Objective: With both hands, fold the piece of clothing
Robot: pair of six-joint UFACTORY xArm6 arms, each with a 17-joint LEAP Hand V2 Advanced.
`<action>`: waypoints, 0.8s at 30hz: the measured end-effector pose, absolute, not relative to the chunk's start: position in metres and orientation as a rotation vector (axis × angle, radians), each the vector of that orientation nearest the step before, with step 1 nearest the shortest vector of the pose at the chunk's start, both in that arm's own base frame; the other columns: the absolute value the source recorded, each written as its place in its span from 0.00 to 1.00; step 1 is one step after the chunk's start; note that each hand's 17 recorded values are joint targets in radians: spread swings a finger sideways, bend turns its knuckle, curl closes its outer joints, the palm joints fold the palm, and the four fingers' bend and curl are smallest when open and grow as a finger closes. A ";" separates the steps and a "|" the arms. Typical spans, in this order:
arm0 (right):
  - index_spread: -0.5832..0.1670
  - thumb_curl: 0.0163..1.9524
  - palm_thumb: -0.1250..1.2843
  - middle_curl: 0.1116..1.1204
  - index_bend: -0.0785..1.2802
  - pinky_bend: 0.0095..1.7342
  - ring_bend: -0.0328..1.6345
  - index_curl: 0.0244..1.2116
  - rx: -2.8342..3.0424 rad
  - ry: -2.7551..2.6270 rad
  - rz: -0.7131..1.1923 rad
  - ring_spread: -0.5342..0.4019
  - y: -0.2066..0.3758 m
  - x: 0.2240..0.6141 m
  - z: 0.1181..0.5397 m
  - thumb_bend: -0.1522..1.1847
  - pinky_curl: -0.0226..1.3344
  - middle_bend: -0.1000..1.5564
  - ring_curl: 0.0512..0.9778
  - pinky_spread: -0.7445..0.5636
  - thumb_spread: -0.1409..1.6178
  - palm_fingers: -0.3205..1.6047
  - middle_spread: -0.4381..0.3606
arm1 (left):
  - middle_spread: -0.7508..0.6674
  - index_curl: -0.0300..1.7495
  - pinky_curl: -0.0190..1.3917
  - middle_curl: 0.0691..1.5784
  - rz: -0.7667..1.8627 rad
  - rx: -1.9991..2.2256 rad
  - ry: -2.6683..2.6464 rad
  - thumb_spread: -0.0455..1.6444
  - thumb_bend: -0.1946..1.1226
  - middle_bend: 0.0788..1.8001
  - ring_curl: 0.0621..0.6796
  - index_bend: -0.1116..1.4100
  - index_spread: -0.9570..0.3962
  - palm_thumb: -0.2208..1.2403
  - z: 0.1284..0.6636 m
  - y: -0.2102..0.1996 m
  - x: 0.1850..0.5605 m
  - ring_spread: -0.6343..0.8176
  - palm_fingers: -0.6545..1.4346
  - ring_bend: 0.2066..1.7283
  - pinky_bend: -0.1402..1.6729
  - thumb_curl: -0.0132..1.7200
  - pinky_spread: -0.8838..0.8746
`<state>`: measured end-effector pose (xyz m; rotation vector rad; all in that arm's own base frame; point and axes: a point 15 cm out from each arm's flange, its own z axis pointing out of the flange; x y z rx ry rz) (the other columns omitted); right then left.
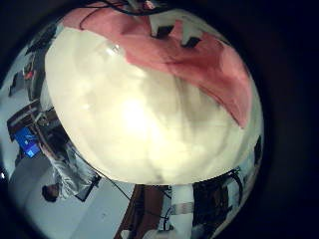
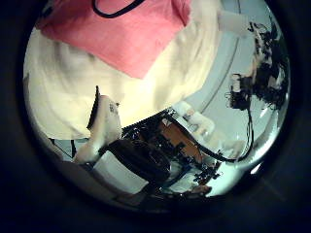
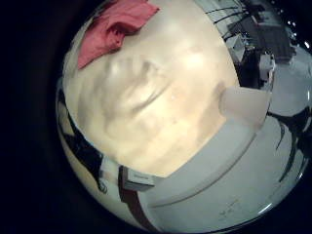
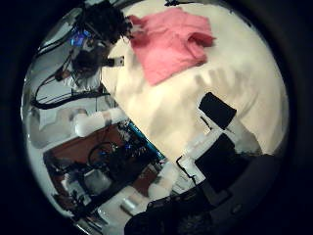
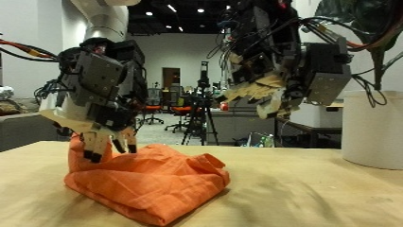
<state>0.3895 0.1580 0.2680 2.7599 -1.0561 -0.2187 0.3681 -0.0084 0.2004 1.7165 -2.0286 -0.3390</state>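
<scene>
Lying crumpled, orange garment (image 5: 148,183) stretches along table (image 5: 315,203) beneath left robot hand (image 5: 101,128).

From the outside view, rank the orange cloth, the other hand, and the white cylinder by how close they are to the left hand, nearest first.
1. Cloth: on the table, right under the left hand, whose fingers reach its raised edge.
2. Right hand: raised above the table, across from the left.
3. White cylinder: at the table's far edge, beyond the right hand.

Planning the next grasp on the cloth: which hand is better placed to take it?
Left. The left hand hangs right over the orange garment, fingers at its raised edge. The right hand is higher, off to the side above bare table.
</scene>
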 end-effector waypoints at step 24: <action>0.27 0.18 0.30 0.24 0.22 0.10 0.12 0.31 2.616 -0.799 -0.415 0.68 0.210 0.360 0.161 0.09 0.19 0.18 0.16 0.77 0.84 0.29 0.35 | 0.77 0.15 0.24 0.11 -0.019 1.868 -2.068 0.83 0.14 0.06 0.28 0.17 0.84 0.64 0.231 -0.008 0.387 0.79 0.29 0.11 0.20 0.25 0.79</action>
